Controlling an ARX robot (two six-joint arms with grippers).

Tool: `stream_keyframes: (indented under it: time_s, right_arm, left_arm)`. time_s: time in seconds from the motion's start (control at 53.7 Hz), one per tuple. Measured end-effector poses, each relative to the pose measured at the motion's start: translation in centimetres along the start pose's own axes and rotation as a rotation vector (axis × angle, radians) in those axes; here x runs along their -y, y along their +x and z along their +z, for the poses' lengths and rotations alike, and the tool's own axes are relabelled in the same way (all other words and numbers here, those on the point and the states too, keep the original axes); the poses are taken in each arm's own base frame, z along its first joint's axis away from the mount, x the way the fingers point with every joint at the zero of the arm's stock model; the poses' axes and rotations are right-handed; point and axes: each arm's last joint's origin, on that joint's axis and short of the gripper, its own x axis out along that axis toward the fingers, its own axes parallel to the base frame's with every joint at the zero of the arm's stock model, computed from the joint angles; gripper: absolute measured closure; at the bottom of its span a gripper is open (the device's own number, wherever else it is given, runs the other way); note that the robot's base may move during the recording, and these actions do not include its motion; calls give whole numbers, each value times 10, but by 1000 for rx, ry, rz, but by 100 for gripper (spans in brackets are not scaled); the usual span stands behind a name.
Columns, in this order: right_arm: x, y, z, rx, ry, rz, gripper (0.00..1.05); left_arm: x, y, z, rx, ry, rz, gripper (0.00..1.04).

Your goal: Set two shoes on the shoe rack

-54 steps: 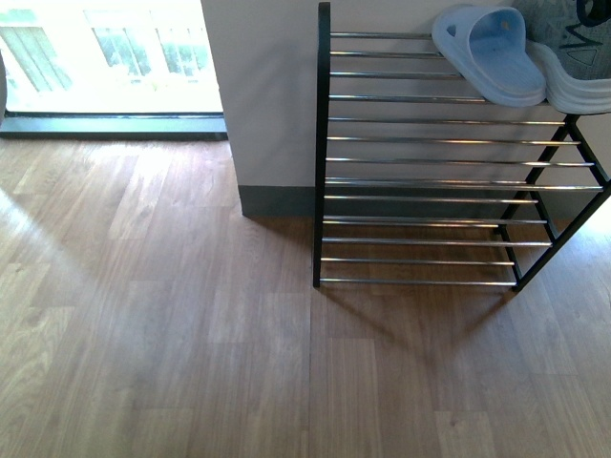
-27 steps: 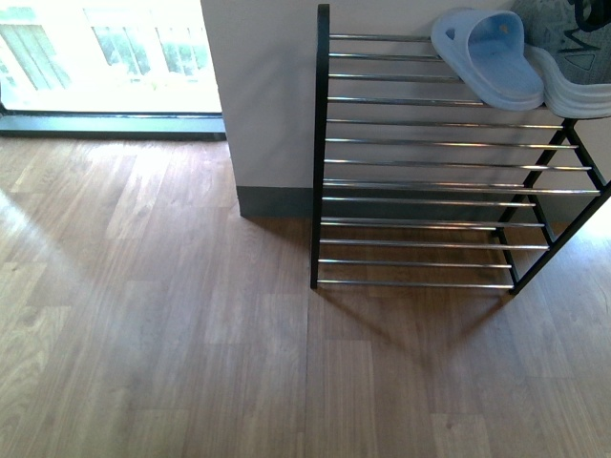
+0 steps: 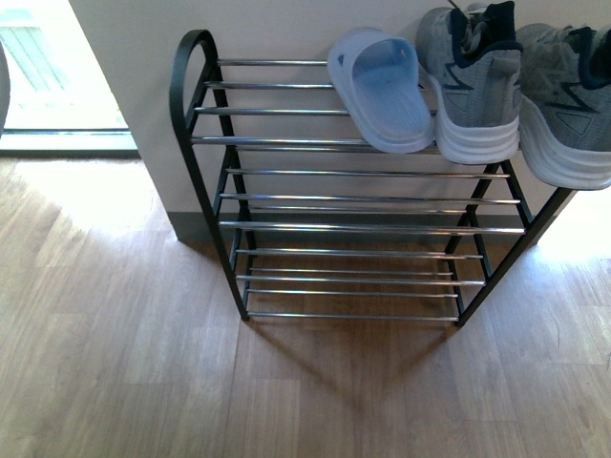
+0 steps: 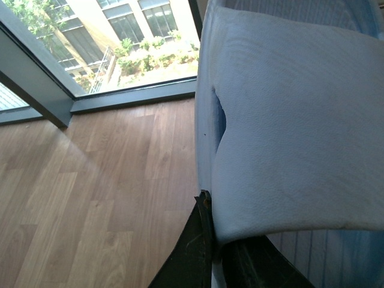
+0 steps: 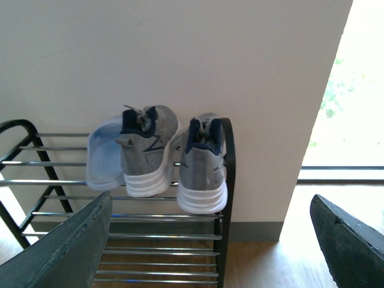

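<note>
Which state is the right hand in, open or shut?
Open. In the right wrist view its two dark fingers stand wide apart with nothing between them, and the shoe rack with the grey sneakers shows through the gap.

Front view looks down at the shoe rack [image 3: 353, 229]; right wrist shares it; left wrist, seemingly close-up.

top shelf [image 3: 277, 113] left half free, shoes [image 3: 473, 86] right

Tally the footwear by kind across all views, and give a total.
Grey sneakers: 2, one beside the other on the top shelf of the shoe rack.
Light blue slides: 2, one on the rack, one held in the left gripper, seen close up.
Total: 4.
</note>
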Motion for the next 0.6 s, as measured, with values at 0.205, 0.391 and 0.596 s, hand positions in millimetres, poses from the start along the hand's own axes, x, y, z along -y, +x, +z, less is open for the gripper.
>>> stream_keyframes:
  time_s: [0.205,0.391,0.596]
  right_arm:
    - [0,0,0,-1,0,-2,9]
    - [0,0,0,-1,0,-1,9]
    - [0,0,0,-1,0,-1,9]
  left_arm:
    - [1,0,0,0,2,-5,103]
    - [1,2,3,33,-77,39,103]
    - [18,42,33,-24,-334,-65,103]
